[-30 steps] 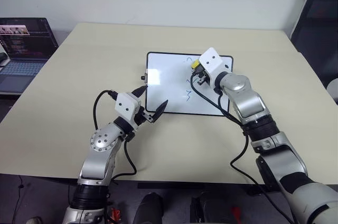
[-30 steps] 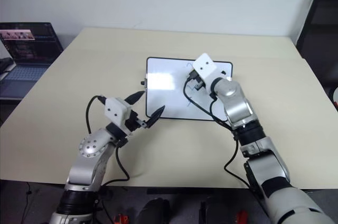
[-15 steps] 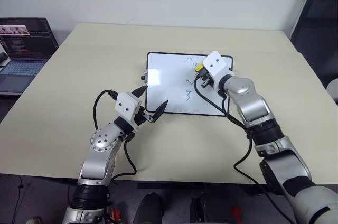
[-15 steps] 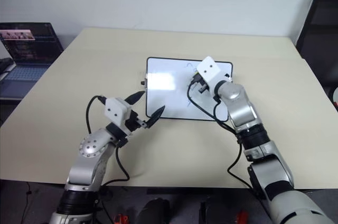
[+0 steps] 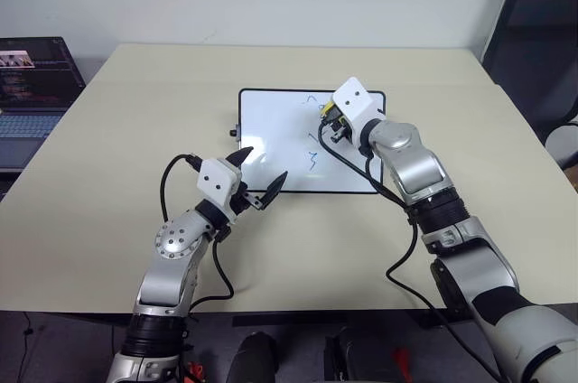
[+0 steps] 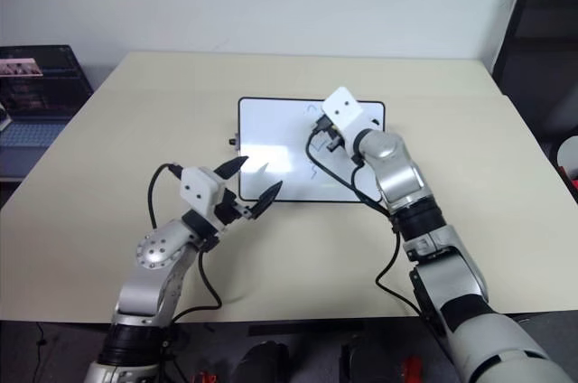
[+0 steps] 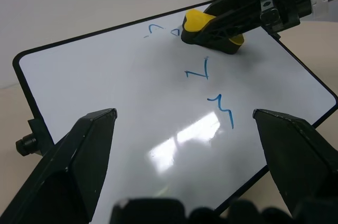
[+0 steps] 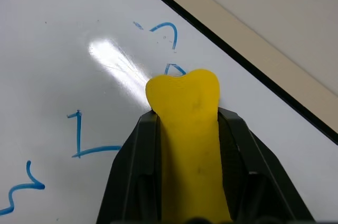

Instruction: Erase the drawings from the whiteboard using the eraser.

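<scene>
Laptop (image 5: pixel 32 85) beyond table (image 5: pixel 117 157) – left tool (image 5: pixel 262 180) spread over whiteboard (image 5: pixel 271 126)

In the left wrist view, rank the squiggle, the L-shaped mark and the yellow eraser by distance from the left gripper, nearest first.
1. The squiggle, nearest the left gripper, toward its right finger.
2. The L-shaped mark, mid-board, just beyond.
3. The eraser, farthest, at the board's far edge, clamped in the right gripper.
</scene>
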{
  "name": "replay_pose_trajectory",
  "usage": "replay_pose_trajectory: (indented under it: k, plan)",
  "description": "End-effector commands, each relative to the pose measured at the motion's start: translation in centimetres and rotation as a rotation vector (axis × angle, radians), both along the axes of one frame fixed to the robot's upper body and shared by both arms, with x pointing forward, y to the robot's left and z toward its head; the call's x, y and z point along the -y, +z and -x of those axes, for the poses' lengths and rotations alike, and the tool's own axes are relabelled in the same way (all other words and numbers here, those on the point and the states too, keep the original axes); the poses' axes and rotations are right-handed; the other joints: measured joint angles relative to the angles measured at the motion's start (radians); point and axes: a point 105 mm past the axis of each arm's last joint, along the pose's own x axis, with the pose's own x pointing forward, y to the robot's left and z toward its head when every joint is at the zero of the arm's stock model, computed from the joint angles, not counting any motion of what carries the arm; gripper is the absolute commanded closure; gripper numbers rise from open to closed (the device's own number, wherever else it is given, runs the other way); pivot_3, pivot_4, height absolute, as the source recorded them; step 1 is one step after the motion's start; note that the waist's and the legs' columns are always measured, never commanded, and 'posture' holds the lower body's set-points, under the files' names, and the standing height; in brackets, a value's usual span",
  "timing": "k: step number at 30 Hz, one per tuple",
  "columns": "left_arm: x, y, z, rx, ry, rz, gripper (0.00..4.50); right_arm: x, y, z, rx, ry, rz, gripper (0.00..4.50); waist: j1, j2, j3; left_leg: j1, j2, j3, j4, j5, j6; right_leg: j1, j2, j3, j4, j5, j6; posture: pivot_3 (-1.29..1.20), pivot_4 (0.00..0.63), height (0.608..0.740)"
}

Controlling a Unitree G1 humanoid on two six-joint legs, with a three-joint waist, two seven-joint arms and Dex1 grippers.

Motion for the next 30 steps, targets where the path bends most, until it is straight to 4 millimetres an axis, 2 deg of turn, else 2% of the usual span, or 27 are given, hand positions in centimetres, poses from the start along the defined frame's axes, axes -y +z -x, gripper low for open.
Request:
replay_pose_trajectory:
  k: [1,11,18,22,30]
  plan:
    - [0.0,1.4,0.4,0.063,-0.002,0.000,0.00,-1.0,0.3,-0.1,0.004,0.009,0.002,3.41,-0.001,0.000,0.000,0.000,0.000,0.000,0.000,0.000,0.000,0.000,0.000,0.000,0.000,0.000,0.000,0.00,0.150,0.740]
    - [-0.2,1.4,0.4,0.062,0.006,0.000,0.00,-2.9,0.6,0.1,0.007,0.044,-0.020,3.41,-0.006,0.000,0.000,0.000,0.000,0.000,-0.001,0.000,0.000,0.000,0.000,0.001,0.000,0.000,0.000,0.00,0.150,0.740]
    - [-0.3,1.3,0.3,0.061,0.006,0.000,0.00,-4.1,1.7,0.3,0.029,0.069,-0.060,3.41,-0.005,0.000,0.000,0.000,0.000,0.000,-0.002,0.000,0.000,0.000,0.000,0.001,0.000,0.000,0.000,0.00,0.150,0.740]
    - [-0.1,1.3,0.3,0.059,0.002,0.002,0.00,-3.3,3.0,0.5,0.067,0.054,-0.090,3.41,-0.003,0.000,0.001,-0.001,0.000,0.000,-0.003,0.000,0.000,-0.001,-0.001,0.000,-0.001,0.000,0.000,0.00,0.150,0.740]
    - [0.5,1.4,-0.1,0.062,-0.017,0.008,0.00,-2.6,3.9,0.5,0.114,0.042,-0.081,3.41,0.004,0.001,0.002,-0.006,-0.001,-0.001,-0.006,0.000,0.000,-0.005,-0.001,-0.001,-0.006,0.000,0.000,0.00,0.150,0.740]
